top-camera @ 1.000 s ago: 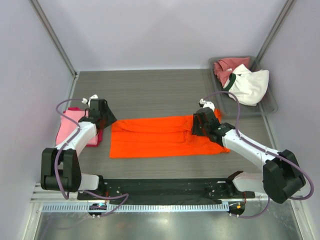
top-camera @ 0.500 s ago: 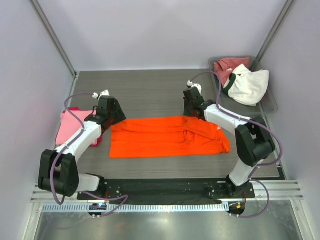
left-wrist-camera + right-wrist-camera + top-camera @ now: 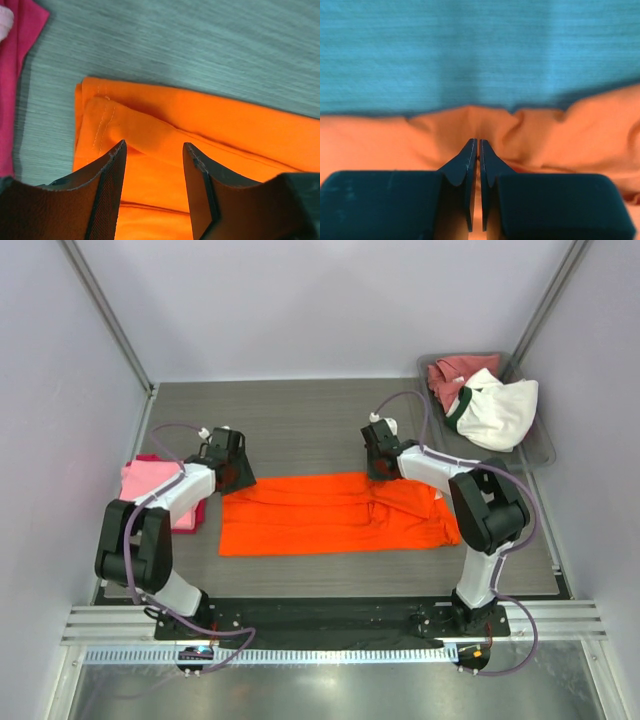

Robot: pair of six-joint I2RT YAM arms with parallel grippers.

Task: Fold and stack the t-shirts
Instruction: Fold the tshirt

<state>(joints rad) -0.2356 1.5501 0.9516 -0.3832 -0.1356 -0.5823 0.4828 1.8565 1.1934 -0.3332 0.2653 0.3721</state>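
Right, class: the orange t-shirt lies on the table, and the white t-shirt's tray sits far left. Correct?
No: the tray with the white t-shirt sits far right, as the top external view shows. The orange t-shirt does lie on the table.

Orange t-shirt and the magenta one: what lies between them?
Only bare table separates the orange t-shirt and magenta t-shirt, clearest in the left wrist view.

Bare table (image 3: 300,420) lies open behind the orange t-shirt (image 3: 310,525). A bin (image 3: 532,454) blocks the far right, pink t-shirts (image 3: 145,480) the left
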